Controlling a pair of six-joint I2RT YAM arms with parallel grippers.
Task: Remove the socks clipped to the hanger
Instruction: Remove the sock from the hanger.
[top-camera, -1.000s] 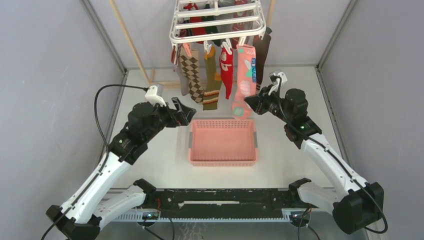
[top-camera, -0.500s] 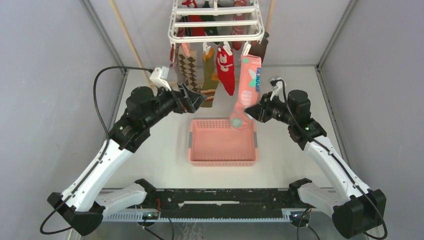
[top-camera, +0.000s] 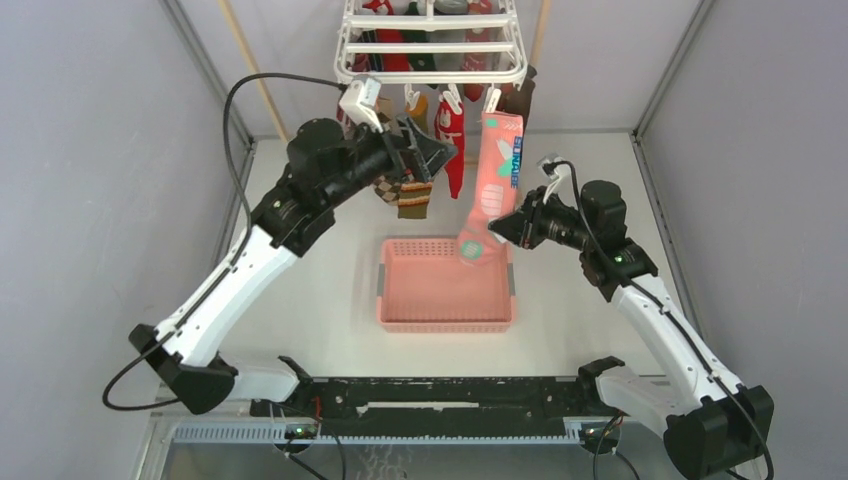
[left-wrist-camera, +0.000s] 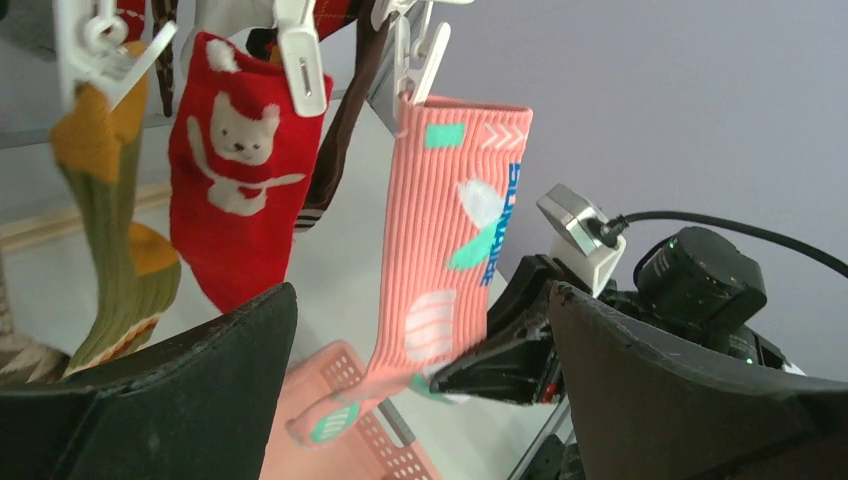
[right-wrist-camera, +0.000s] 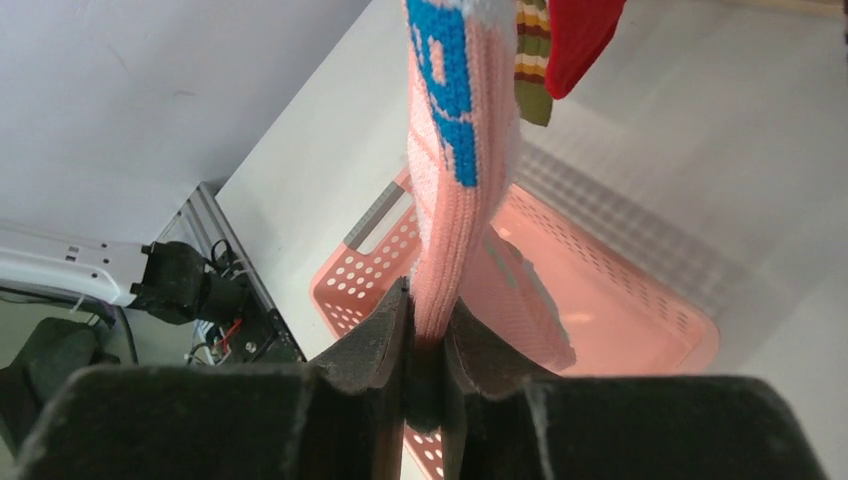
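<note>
Below the hanger (top-camera: 432, 45), a white plastic frame of bars, the front row of socks dangles from small white clips (left-wrist-camera: 300, 40). Four show clearly in the left wrist view: an olive-and-mustard ribbed sock (left-wrist-camera: 110, 250), a red sock with a white bear (left-wrist-camera: 240, 200), a dark brown sock (left-wrist-camera: 345, 130) behind it, and a ribbed pink sock (left-wrist-camera: 450, 230) with blue lettering. More socks hang further back under the hanger, too bunched to count.

The right gripper (right-wrist-camera: 428, 310) is clamped on the pink sock low on its length, pulling it taut and slanted, its top held by one clip. The left gripper (top-camera: 432, 155) is raised just under the hanger's front bar, jaws spread wide with nothing between them, its arm covering most of a brown diamond-patterned sock (top-camera: 392, 188). Beneath the hanger on the white table (top-camera: 320, 300) sits one pink perforated basket (top-camera: 383, 285). A wooden pole (top-camera: 255, 75) leans to the hanger's left.
</note>
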